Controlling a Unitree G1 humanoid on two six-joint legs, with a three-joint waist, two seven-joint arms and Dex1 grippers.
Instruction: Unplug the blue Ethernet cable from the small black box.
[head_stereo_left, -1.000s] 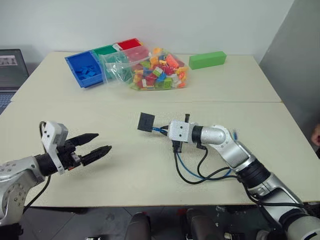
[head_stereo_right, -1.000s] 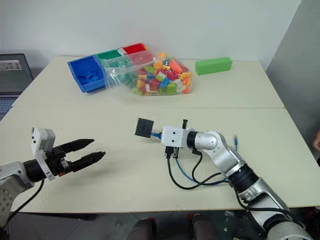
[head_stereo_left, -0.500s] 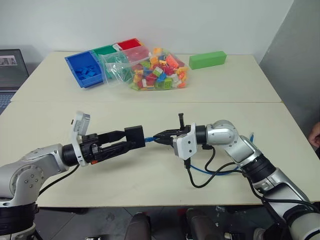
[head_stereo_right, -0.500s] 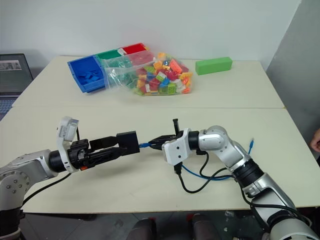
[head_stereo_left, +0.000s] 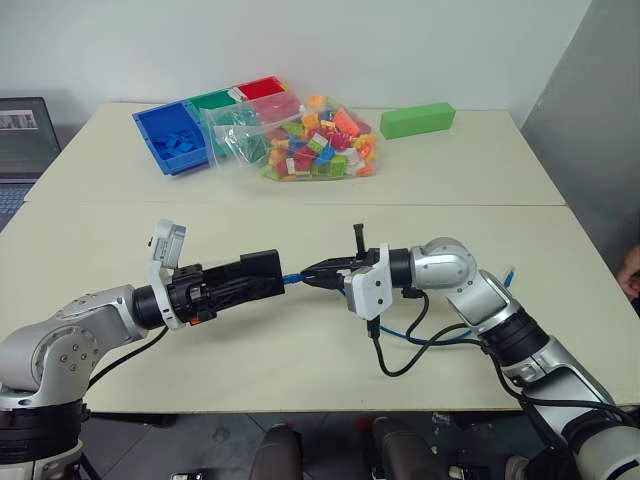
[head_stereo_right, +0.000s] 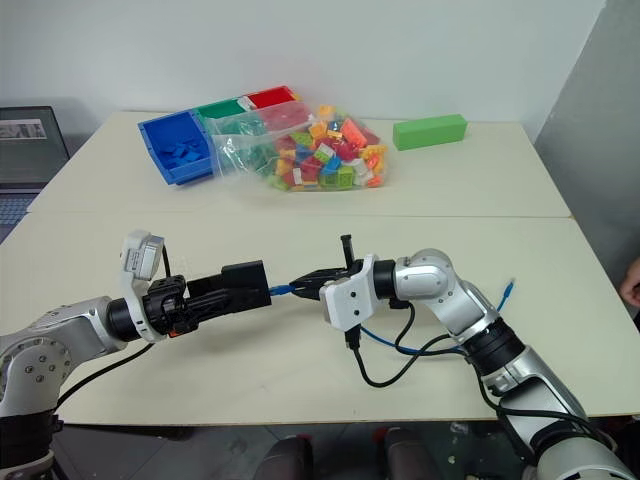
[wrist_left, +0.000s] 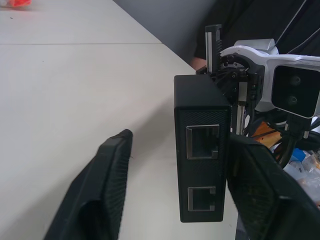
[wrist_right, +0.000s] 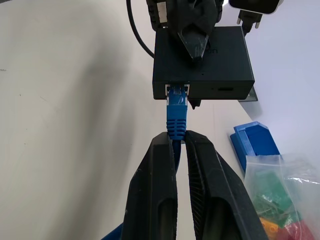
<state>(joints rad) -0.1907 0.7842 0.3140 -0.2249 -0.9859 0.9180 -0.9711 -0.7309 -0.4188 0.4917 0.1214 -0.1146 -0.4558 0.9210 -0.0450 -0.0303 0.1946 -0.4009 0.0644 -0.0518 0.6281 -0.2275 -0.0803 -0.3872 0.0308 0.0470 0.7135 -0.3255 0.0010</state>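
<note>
Left fingers (head_stereo_left: 245, 281) now closing on small black box (head_stereo_left: 262, 272) — right fingers (wrist_right: 176, 165) clamped on blue Ethernet cable (wrist_right: 176, 116), plug still seated; pull-apart not yet possible.

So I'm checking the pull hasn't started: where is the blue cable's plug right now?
In the right wrist view the plug of the blue Ethernet cable sits in the small black box, just beyond the right hand, above mid-table.
</note>
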